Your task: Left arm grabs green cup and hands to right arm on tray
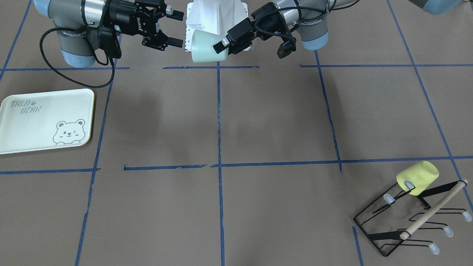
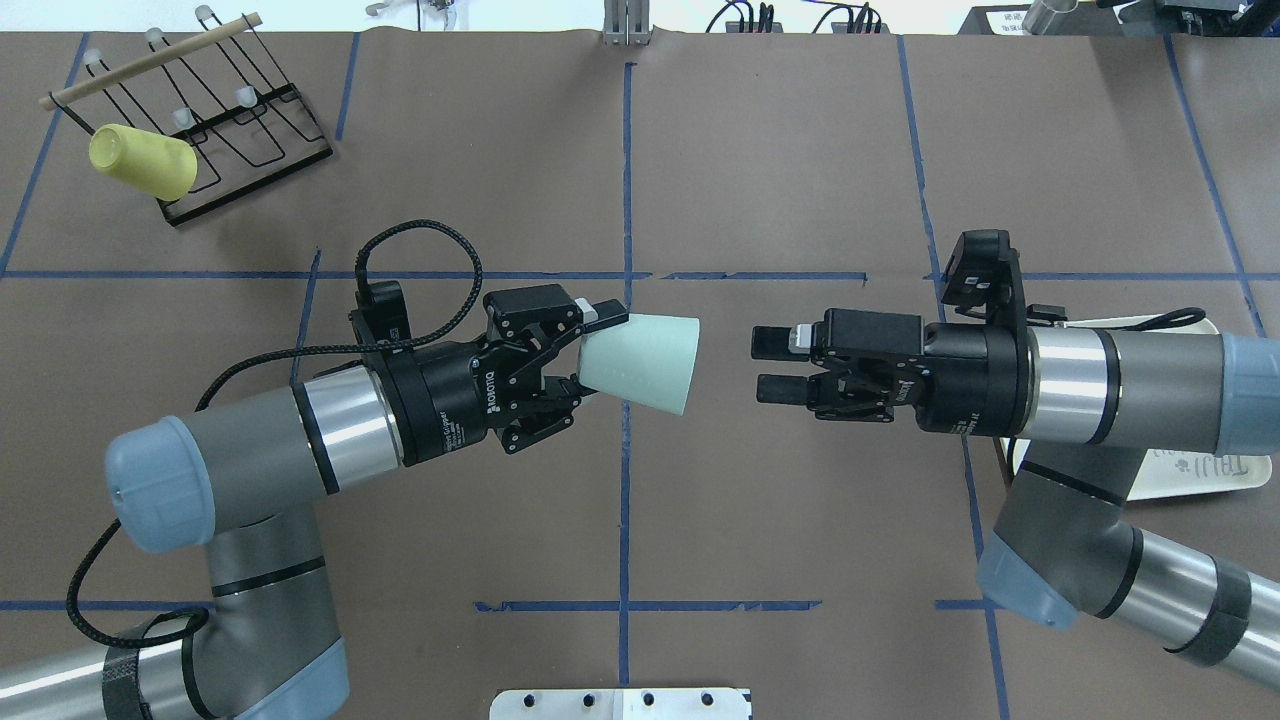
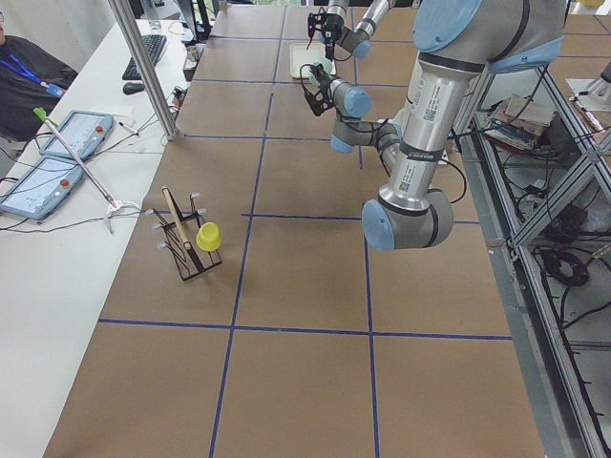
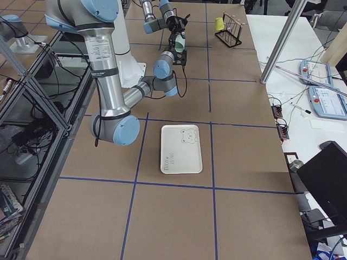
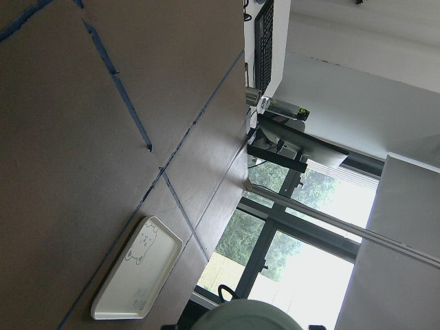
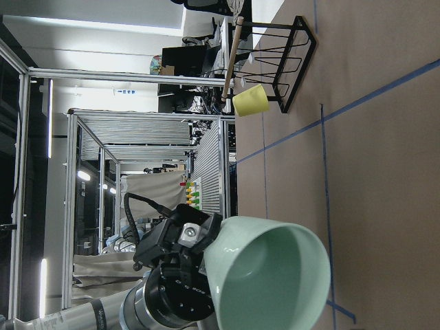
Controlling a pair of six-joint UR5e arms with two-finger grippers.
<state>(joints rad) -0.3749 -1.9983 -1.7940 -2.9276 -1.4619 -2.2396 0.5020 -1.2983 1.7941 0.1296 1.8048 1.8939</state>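
My left gripper (image 2: 590, 352) is shut on the base end of the pale mint-green cup (image 2: 645, 362) and holds it on its side above the table, mouth towards the right arm. My right gripper (image 2: 765, 365) is open and level with the cup, a short gap from its rim. In the front-facing view the cup (image 1: 205, 46) sits between the left gripper (image 1: 221, 44) and the right gripper (image 1: 178, 29). The right wrist view looks into the cup's mouth (image 6: 275, 275). The cream bear tray (image 1: 46, 120) lies flat on the table on the right arm's side, mostly hidden under that arm from overhead (image 2: 1190, 475).
A black wire rack (image 2: 215, 130) with a wooden dowel stands at the far left corner, with a pale yellow cup (image 2: 140, 162) on one prong. Blue tape lines grid the brown table. Operators' desks with tablets line the far side (image 4: 320, 86).
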